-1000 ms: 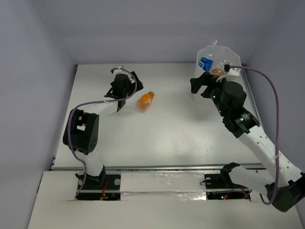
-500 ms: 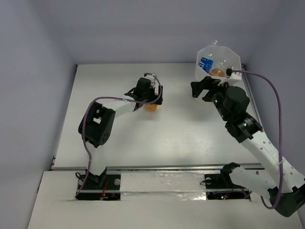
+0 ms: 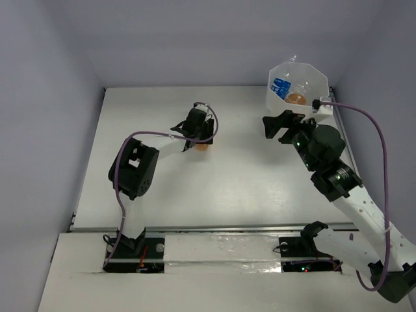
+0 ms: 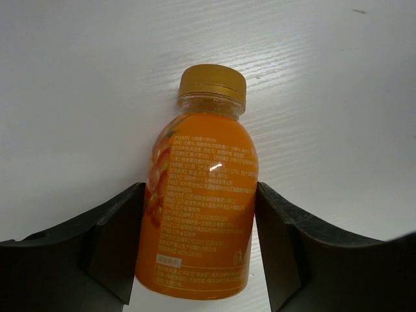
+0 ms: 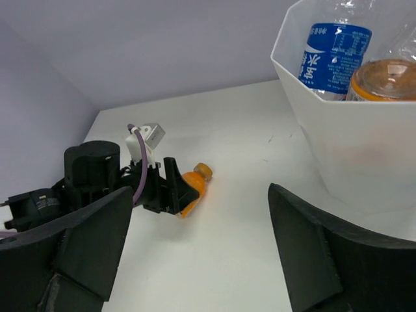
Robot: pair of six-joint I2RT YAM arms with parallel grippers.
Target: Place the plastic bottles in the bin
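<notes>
One bin (image 5: 351, 149), far right of the table (image 3: 227, 188), with three bottles (image 5: 335, 49) showing in it. Two grippers: the right gripper (image 5: 200, 214) has backed off the bin, spread and empty. The left gripper (image 4: 200, 195) has swung over and now pinches the one orange bottle (image 5: 193, 184) lying mid-table. We judge the lift comes next.

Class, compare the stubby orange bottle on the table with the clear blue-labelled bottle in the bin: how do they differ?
The stubby orange plastic bottle lies on its side on the white table, clasped by the left gripper; the clear blue-labelled plastic bottle sits inside the translucent white bin. The first looks orange throughout, the second see-through. Both are plastic.
</notes>
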